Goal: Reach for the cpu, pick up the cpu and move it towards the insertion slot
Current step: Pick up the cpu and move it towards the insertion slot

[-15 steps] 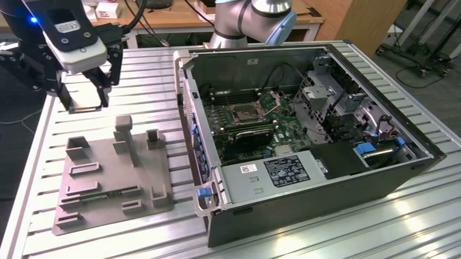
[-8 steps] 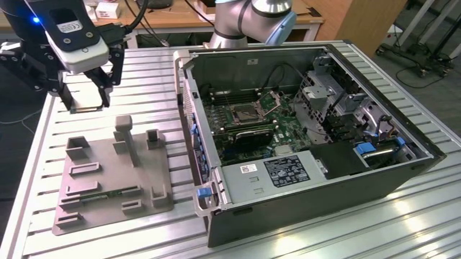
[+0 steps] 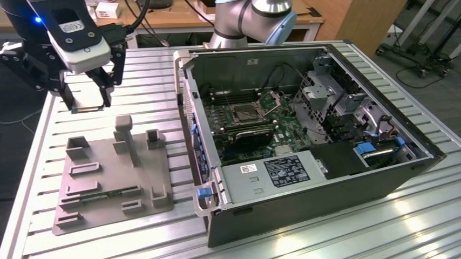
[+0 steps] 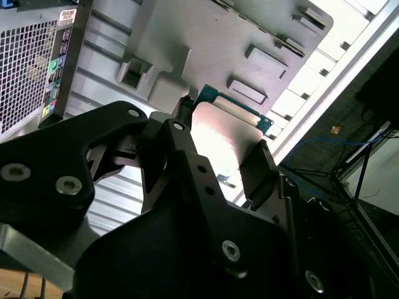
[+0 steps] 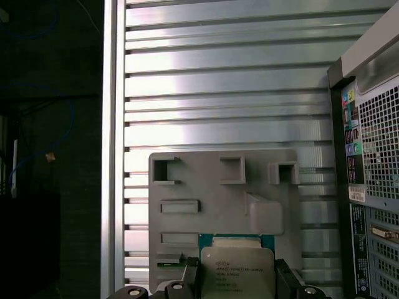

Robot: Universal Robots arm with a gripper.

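Exterior view, claw: I see my claw [image 3: 89, 105] hanging above the worktop [image 3: 144, 70] at the exterior view's left, beyond the far end of the grey tray [image 3: 108, 178]. It is pinching a thin pale plate that I take for the cpu [image 3: 88, 108].
Grip: in both wrist views the fingers [image 4: 259, 165] press on opposite edges of the chip, and nothing else touches it.
Cpu: it is clear of the tray and held roughly flat, with its silvery top [image 5: 237, 271] facing the first wrist view.
Insertion slot: the slot [image 3: 249, 113] lies inside the open computer case [image 3: 303, 178], well apart from the claw and towards the exterior view's right. Its metal flap looks raised to me.
Carry, my judgement: I should keep the chip level, travel slowly, and stay high enough to pass the case's near wall [image 3: 185, 97], which stands between claw and slot. An edge pinch like this could slip under a jolt.
Views compared: I go by the exterior view for the route and the slot. The second wrist view gives me the chip's green rim [image 4: 237, 107] and how the fingers sit. The first wrist view gives me the tray [image 5: 224, 187] beneath the chip.
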